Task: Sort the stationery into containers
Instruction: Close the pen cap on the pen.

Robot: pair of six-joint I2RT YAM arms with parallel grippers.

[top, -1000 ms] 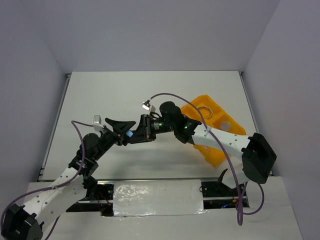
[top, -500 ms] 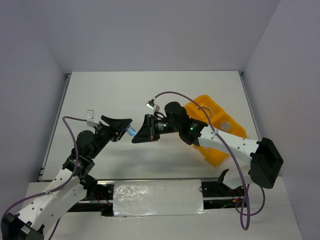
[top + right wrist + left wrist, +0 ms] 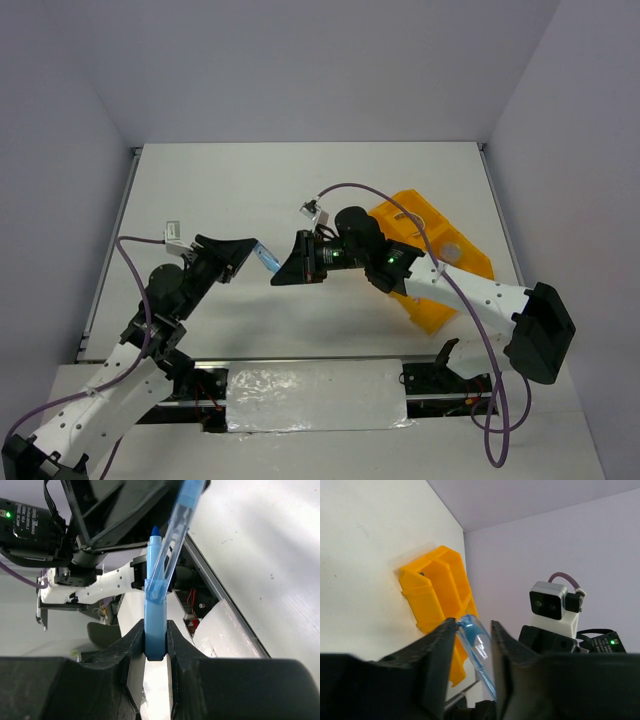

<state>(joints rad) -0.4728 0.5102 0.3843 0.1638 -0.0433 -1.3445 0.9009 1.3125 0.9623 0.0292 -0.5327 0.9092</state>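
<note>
The right gripper [image 3: 276, 274] is holding the blue pen-like piece [image 3: 266, 259] up in the air over the table [image 3: 300, 180], well left of the orange-yellow tray [image 3: 418, 212]; its jaws are standing narrow and are clamping the solid blue barrel from both sides, as the right wrist view shows plainly. The grip is sitting low on the barrel, which is leaving the pointed tip [image 3: 155, 530] and the upper part free for the other arm.

The left gripper [image 3: 248, 247] is facing it from the opposite side; its jaws are standing partway apart with the translucent blue sleeve [image 3: 476, 645] between them. That sleeve, seemingly the pen's cap, is tilting off the barrel's line beside the bare tip. It is filling nearly all of the gap, but whether the jaws are pressing on it yet I cannot tell.

Judging from this pose, the arms are working the piece between them, one steadying the barrel while the other is dealing with the cap, either to seat it or to hand the pen across; which of the two, the views are not showing.

The tray is lying at an angle on the right of the table, partly under the right arm; a greyish clear round cup [image 3: 452, 250] appears to be sitting in one of its compartments. The pen is not yet in any of them.
</note>
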